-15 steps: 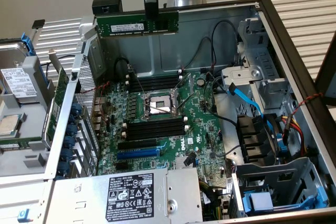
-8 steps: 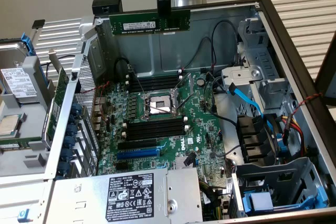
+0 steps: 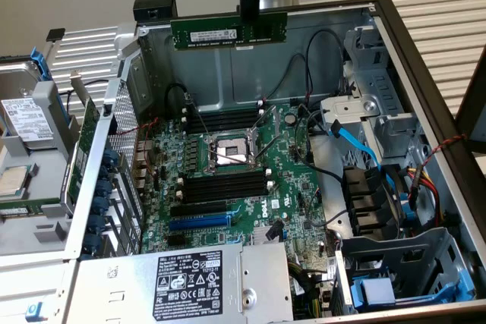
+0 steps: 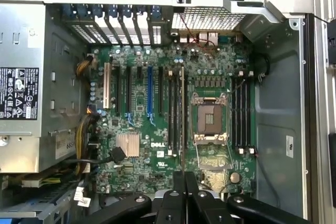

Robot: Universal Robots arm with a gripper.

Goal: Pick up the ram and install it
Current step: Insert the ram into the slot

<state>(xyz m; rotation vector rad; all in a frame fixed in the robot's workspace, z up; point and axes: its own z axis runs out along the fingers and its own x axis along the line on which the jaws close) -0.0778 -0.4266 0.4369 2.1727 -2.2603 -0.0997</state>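
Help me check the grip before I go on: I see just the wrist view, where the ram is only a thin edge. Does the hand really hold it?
Observer: Yes. The hand is shut on the ram, gripping its upper edge a little toward the exterior view's right of the middle.
Operator: Is it level?
Observer: Roughly level, with its white label strip facing the exterior camera.
Operator: How near the board?
Observer: It hangs in the air, high over the motherboard, and sits in none of the memory slots.
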